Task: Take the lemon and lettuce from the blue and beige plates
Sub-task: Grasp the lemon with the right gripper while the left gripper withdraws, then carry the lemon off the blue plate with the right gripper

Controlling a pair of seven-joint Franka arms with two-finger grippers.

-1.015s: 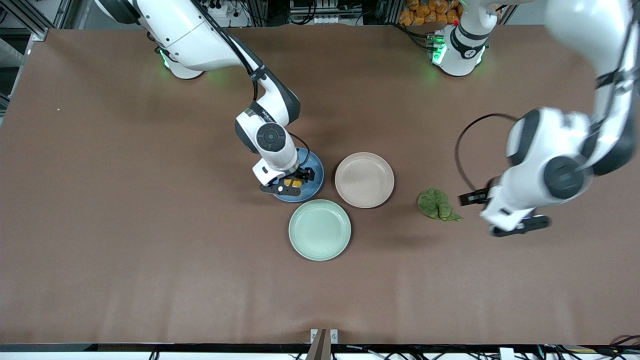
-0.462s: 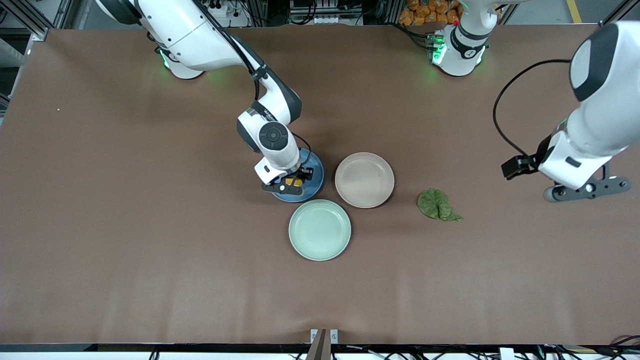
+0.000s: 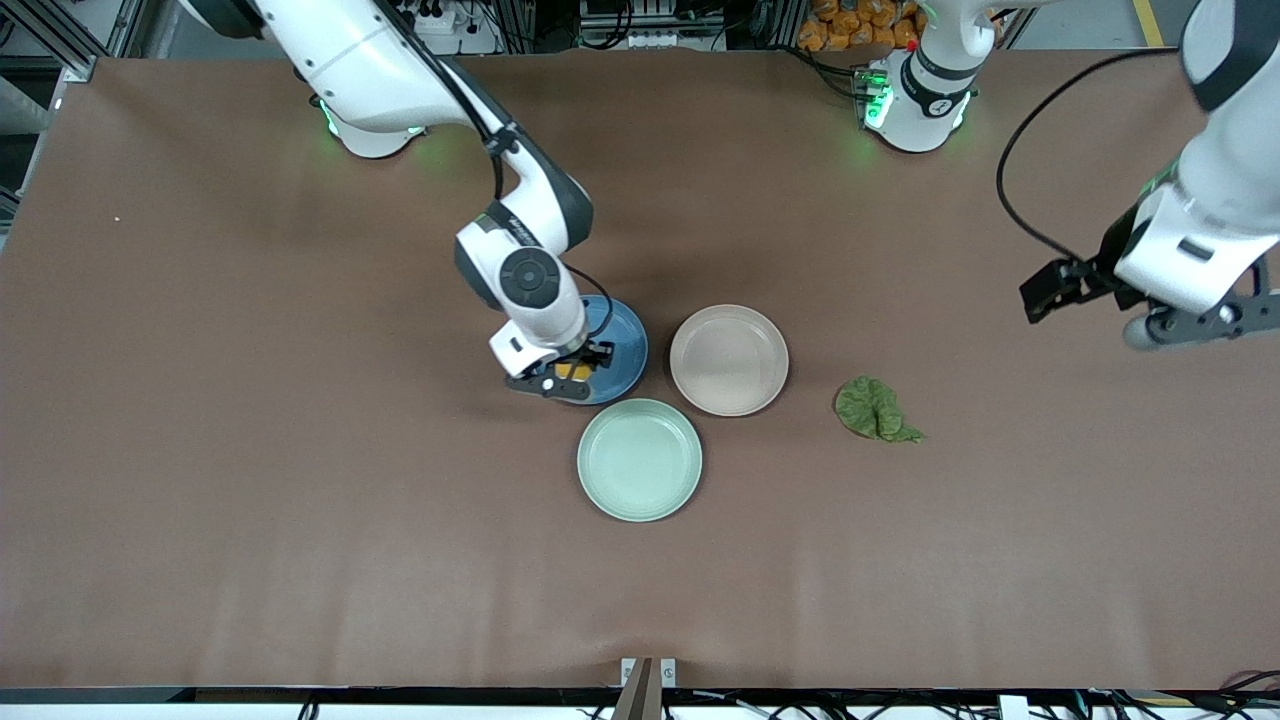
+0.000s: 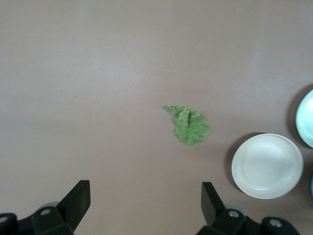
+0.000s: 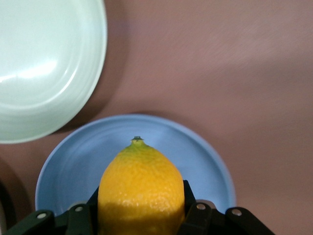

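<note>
Since the earlier frame our right end effector [image 3: 566, 372] has lifted the lemon [image 5: 141, 188], clamped by its sides, above the blue plate [image 3: 618, 345], while our left end effector [image 4: 145, 203], fingers apart, has drawn away from the lettuce [image 3: 876, 409] on the bench [image 3: 250, 450] beside the beige plate [image 3: 729, 359].

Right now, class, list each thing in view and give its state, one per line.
Lemon: gripped, lifted over the blue plate.
Blue plate: empty.
Beige plate: empty.
Green plate: empty.
Lettuce: lying on the table.
Right end effector: shut on lemon.
Left end effector: open, empty.
</note>
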